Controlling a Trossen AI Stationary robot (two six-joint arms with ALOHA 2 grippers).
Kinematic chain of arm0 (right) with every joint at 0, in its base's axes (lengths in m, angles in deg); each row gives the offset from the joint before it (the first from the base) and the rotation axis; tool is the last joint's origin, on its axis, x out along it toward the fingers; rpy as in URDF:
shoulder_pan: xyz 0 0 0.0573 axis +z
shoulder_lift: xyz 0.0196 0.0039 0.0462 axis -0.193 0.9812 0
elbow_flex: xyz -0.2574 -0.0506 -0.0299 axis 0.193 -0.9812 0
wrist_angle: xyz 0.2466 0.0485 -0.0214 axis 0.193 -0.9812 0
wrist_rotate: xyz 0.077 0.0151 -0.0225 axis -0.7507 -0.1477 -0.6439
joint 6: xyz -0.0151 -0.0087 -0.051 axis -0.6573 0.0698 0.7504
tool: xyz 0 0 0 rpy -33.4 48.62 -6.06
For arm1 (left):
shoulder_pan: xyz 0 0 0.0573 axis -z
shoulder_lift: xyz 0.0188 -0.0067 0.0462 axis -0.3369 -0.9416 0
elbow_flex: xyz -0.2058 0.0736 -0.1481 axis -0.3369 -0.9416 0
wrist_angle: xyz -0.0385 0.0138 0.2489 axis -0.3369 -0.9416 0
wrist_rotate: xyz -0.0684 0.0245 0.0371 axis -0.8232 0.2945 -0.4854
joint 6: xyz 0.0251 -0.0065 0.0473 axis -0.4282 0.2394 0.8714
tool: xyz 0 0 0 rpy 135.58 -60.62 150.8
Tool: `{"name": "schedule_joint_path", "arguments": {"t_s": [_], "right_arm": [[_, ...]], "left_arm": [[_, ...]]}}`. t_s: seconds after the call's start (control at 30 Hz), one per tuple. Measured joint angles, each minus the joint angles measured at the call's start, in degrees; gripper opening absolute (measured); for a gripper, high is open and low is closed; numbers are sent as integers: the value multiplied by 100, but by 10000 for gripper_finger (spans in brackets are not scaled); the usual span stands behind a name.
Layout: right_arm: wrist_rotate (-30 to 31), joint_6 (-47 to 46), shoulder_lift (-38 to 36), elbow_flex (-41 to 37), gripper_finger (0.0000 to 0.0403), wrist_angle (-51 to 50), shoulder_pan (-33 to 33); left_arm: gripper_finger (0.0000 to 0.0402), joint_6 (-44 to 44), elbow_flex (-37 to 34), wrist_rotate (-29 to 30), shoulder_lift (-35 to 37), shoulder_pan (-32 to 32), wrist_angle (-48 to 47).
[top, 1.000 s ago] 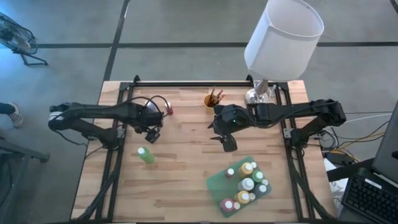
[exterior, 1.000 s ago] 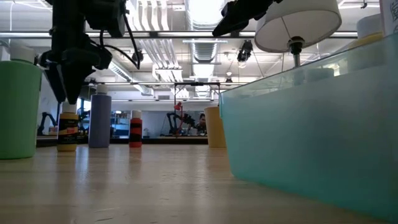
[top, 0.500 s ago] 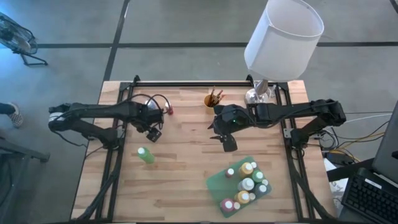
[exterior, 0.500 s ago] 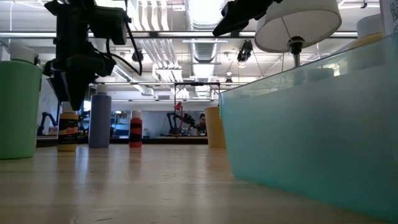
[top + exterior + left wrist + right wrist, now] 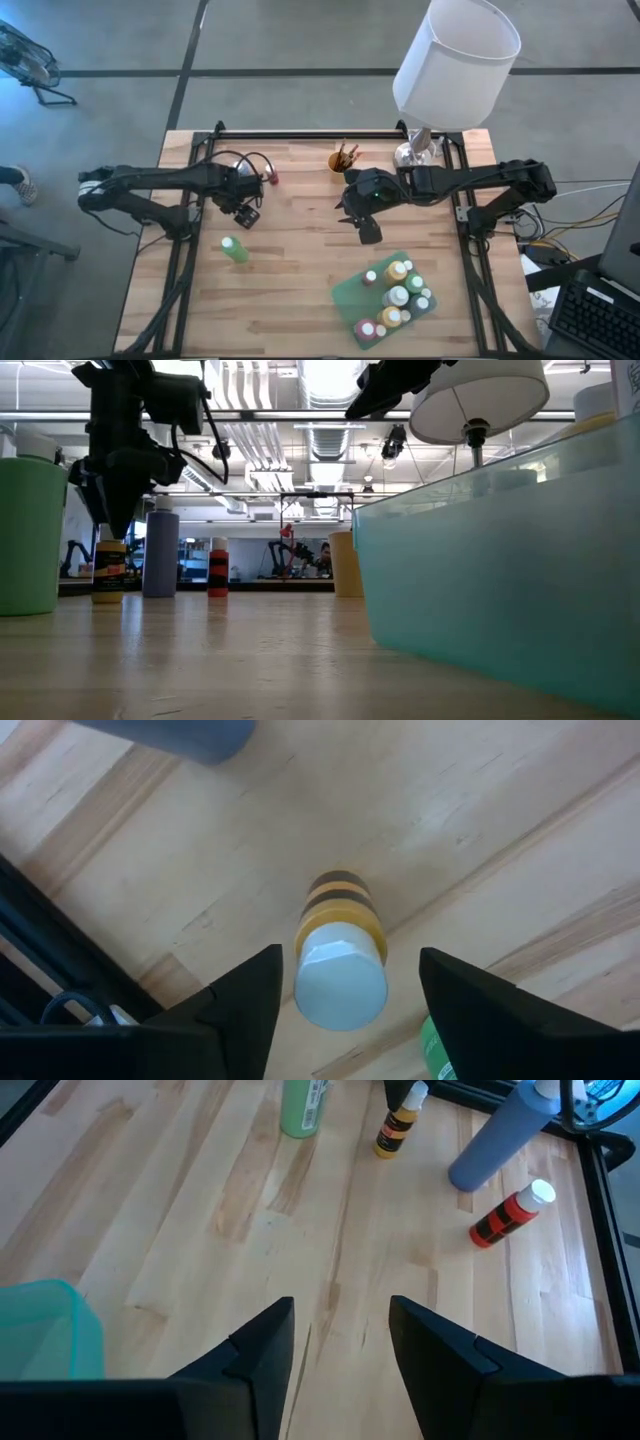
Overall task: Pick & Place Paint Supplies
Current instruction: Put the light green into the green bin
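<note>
My left gripper [image 5: 340,1010] is open and points down over a small yellow bottle with a white cap [image 5: 340,965], which stands upright on the table. The fingers stand either side of the cap without touching it. In the low view the left gripper [image 5: 112,510] hangs just above that yellow bottle [image 5: 109,568]. A blue-grey bottle [image 5: 160,553], a red bottle [image 5: 217,567] and a green bottle [image 5: 235,249] stand nearby. My right gripper [image 5: 367,232] waits open above mid-table, near a green tray [image 5: 350,295] holding several bottles.
A cup of brushes [image 5: 344,158] stands near the far edge. The white-shaded lamp [image 5: 455,65] stands with its silver base [image 5: 418,150] at the far right corner. The tray's wall [image 5: 500,570] fills the right of the low view. Bare wood lies between the two grippers.
My left gripper has shifted slightly toward the table's right and lowered a little toward the yellow bottle's cap, closing partway. The right arm and the bottles have kept still.
</note>
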Motion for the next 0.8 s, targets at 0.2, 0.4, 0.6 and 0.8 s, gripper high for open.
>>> {"name": "schedule_joint_path", "arguments": {"t_s": [0.2, 0.4, 0.6, 0.8], "right_arm": [[0, -31, 0, 0, 147, -13, 0], [0, -34, 0, -9, 135, -16, 0], [0, -31, 0, -9, 124, -18, 0], [0, -31, 0, -9, 113, -18, 0]], "left_arm": [[223, 8, 0, 4, -2, 0, 8], [199, 12, 0, 6, -2, -1, 6], [173, 15, 0, 13, -2, -2, -2], [147, 35, 0, 13, -2, 0, -3]]}}
